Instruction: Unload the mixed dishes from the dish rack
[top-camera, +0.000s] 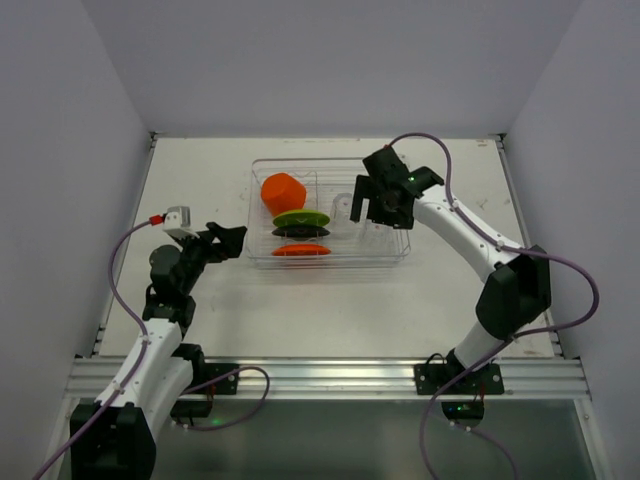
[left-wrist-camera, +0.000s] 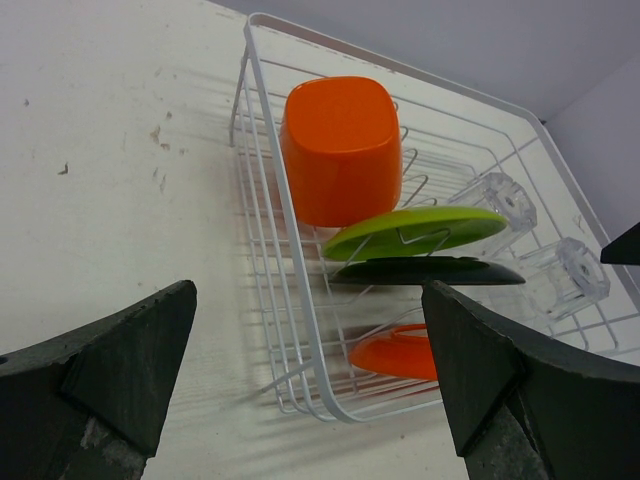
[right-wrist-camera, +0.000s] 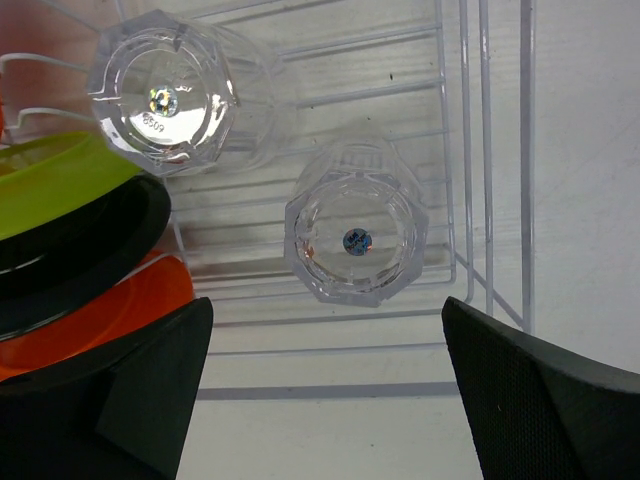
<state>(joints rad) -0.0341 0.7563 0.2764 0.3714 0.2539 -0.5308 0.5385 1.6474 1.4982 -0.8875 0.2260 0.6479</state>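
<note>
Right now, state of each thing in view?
dish rack: loaded, six dishes inside
orange cup: inverted in rack
lime-green plate: on edge between wires
black plate: on edge
orange plate: on edge
clear tumblers: both apparently base-up
left end effector: open, empty
right end effector: open, empty, over tumblers

Your left wrist view gives only part of the orange plate (left-wrist-camera: 395, 352). A finger of the left gripper (left-wrist-camera: 308, 290) covers its right side, and a dark shape (left-wrist-camera: 622, 245) at the right edge is cut off. In the right wrist view the lime-green plate (right-wrist-camera: 50, 185) and black plate (right-wrist-camera: 70, 250) run off the left edge. From above, the right gripper (top-camera: 370, 215) hides part of the two clear tumblers (top-camera: 343, 204).
</note>
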